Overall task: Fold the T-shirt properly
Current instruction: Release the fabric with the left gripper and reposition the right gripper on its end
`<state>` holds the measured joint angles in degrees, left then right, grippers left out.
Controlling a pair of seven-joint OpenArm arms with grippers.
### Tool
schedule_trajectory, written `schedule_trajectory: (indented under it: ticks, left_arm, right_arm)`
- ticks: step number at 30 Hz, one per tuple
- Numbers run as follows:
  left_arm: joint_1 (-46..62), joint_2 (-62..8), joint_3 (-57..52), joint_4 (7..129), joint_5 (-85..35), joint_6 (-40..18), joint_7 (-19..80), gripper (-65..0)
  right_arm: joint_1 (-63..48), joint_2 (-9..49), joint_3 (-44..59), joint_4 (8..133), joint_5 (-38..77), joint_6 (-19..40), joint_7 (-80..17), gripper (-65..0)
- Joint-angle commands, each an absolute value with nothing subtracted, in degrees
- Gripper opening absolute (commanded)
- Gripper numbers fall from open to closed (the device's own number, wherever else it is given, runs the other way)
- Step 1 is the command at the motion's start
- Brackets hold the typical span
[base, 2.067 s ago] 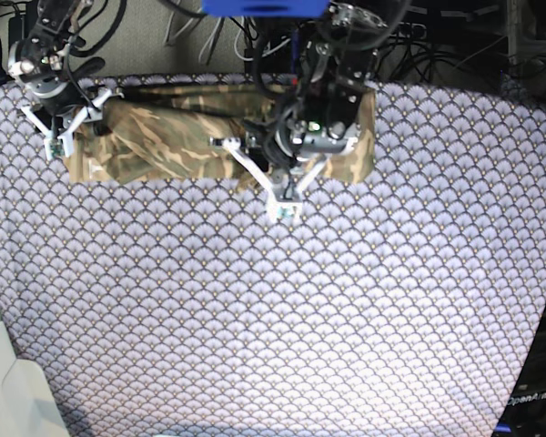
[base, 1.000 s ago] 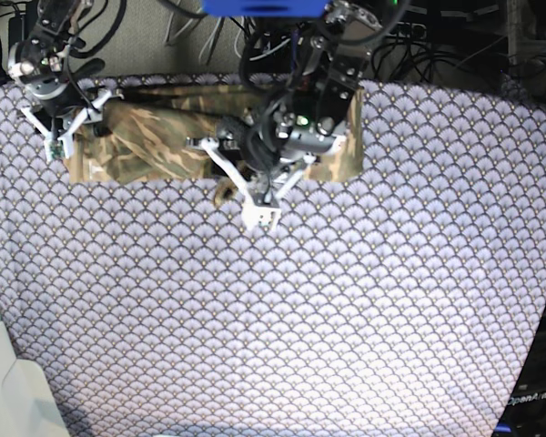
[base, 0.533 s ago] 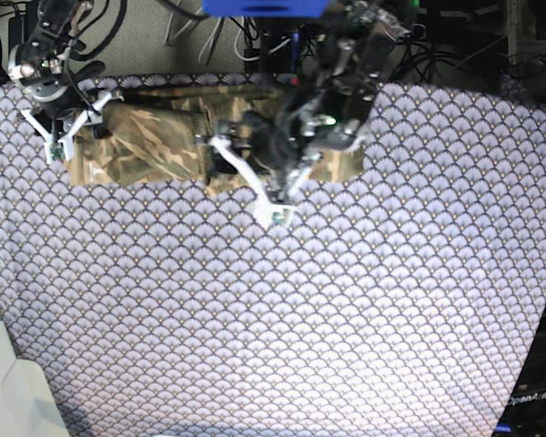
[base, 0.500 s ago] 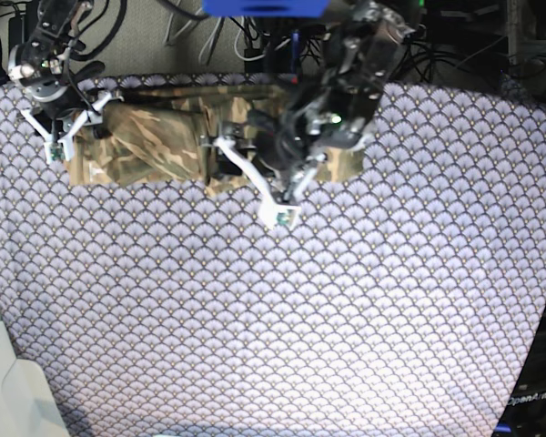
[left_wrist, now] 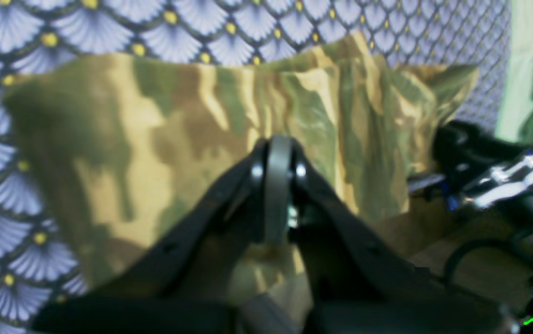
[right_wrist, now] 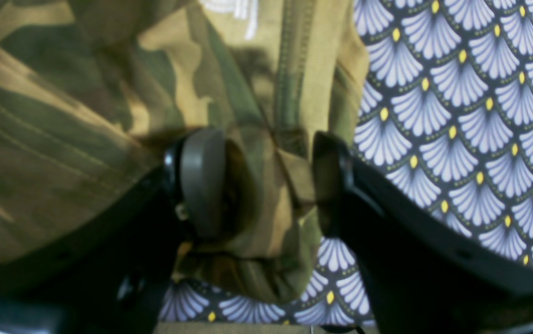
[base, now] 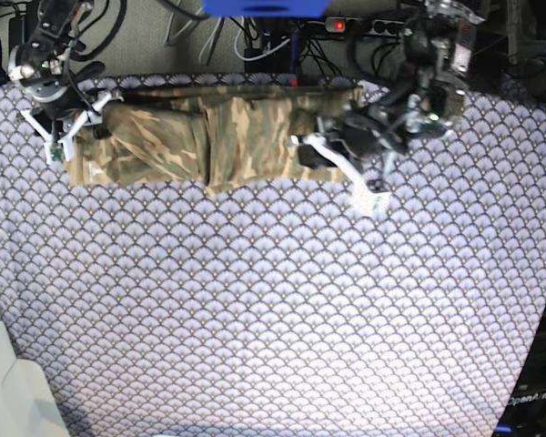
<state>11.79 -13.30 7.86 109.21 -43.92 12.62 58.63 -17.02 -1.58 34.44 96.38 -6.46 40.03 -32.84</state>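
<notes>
A lavender-grey tablecloth [base: 282, 309] with a fan-scale pattern and yellow dots covers nearly the whole table, a tangle of dark cables [base: 255, 41] runs along its far edge with what may be a power strip [base: 369, 25], and a pale surface [base: 9, 391] shows at the near left corner.

The T-shirt [base: 200, 141] is soft, matt, creased woven cloth, and the tablecloth [base: 282, 309] beneath is smooth, matt printed fabric.

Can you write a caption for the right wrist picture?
Open right tool straddling a camouflage T-shirt edge on the fan-patterned tablecloth.
</notes>
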Motion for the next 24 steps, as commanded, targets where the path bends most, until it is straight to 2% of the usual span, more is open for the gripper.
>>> schedule_trajectory:
  ticks: [1,7,15,24]
  left_arm:
    - [12.1,-14.3,5.8,110.6,-45.7,12.4,58.2,-64.6]
    - [13.4,-14.9,-1.3,108.4,-45.1,12.1,58.2,-64.6]
    - [9.8,-13.5,2.6,97.9,-40.4,12.0,58.2,-64.6]
    - [9.3,-14.5,5.4,94.5,-37.6,12.0,58.1,-64.6]
  right_arm:
    - [-17.2,-1.3,34.6,96.6,-8.0,40.0,-34.2,-37.0]
    - [-17.2,-1.3,34.9,96.7,-8.0,40.0,-34.2,-37.0]
    - [-17.6,-1.3,35.1,101.1,-8.0,40.0,-34.2,-37.0]
    - [-17.0,-1.5,39.7,106.3,-7.8,40.0,-34.3,-37.0]
